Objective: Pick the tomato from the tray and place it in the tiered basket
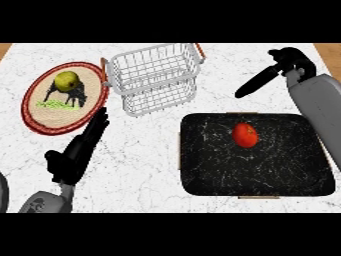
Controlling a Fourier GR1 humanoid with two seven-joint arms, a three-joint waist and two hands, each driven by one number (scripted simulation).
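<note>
A red tomato (245,135) lies on the black marbled tray (291,175), in its upper middle. The white wire tiered basket (155,77) stands behind and to the left of the tray, with nothing in it. My right hand (265,80) hovers above the tray's far edge, up and right of the tomato, fingers straight and pointing left; it holds nothing. My left hand (81,147) rests at the lower left, fingers stretched toward the round mat, holding nothing.
A round woven mat with a red rim (36,120) sits at the left, showing a cow picture and carrying a yellow-green fruit (67,80). Wooden floor shows past the marble counter's far corners.
</note>
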